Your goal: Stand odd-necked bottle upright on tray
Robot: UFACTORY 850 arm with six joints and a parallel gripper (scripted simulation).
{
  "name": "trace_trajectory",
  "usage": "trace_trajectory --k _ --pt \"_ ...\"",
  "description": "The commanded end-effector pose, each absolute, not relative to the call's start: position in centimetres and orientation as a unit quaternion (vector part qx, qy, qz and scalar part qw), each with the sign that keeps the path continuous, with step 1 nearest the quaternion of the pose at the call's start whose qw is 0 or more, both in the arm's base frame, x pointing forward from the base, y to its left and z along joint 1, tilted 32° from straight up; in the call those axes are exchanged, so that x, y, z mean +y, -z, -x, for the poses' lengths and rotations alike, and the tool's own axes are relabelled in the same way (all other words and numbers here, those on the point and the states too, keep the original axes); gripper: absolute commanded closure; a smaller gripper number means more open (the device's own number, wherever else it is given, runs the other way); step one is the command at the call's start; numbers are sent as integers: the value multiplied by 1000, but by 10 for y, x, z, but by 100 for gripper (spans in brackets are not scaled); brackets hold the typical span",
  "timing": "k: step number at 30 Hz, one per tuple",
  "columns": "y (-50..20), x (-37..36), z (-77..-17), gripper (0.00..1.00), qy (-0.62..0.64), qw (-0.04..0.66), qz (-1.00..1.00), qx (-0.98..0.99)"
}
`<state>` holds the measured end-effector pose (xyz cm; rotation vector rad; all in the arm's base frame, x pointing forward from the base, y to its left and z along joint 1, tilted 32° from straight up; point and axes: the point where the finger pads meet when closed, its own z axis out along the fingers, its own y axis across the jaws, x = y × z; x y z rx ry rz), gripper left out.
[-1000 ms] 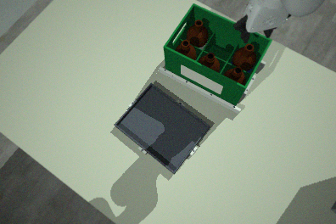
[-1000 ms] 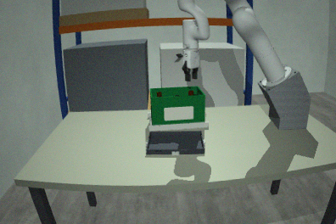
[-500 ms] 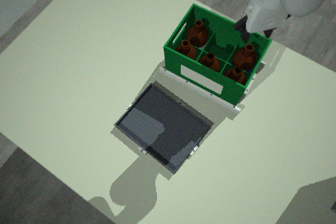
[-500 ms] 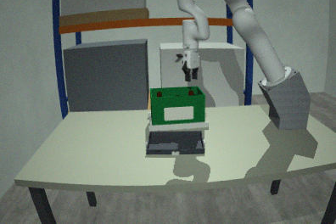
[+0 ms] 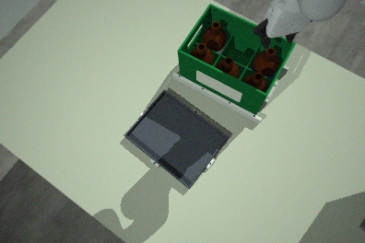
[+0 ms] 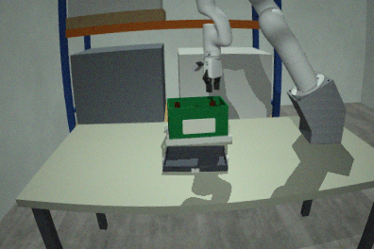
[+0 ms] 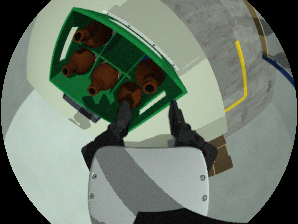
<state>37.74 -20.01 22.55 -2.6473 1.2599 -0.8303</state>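
The green crate (image 5: 186, 67) (image 6: 175, 125) (image 7: 75, 89) stands level and holds five brown bottles upright. Its back row has one bottle (image 5: 214, 40) (image 7: 97, 36) at the left, an empty middle cell and one bottle (image 5: 265, 63) (image 7: 150, 75) at the right. The front row has a left bottle (image 5: 203, 56) (image 7: 80, 60), a middle bottle (image 5: 228, 68) (image 7: 104, 77) and a right bottle (image 5: 256, 83) (image 7: 130, 94). I cannot tell which neck differs. The dark tray (image 5: 175, 130) (image 6: 195, 157) is empty. My gripper (image 5: 277, 40) (image 6: 213, 88) (image 7: 149, 107) is open and empty above the crate's right end.
A white ledge (image 5: 217, 96) (image 6: 203, 141) runs along the crate's front, between crate and tray. The crate walls rise around the bottles. The arm's grey pedestal (image 6: 321, 114) stands at the right of the table. A grey box (image 6: 118, 83) and a white box stand behind the table.
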Motion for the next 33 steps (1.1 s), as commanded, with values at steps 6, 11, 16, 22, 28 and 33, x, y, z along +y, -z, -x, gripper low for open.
trace_trajectory --k 6,11,16,22,28,33 --pt "-219 -202 -382 35 274 46 867 413" --pt "-213 -203 -386 35 274 46 867 413" --pt "-210 -203 -388 35 274 46 867 413" --pt "-204 -204 -391 35 274 46 867 413" --pt "-201 -205 -394 35 274 46 867 413" --pt "-200 -205 -394 35 274 46 867 413"
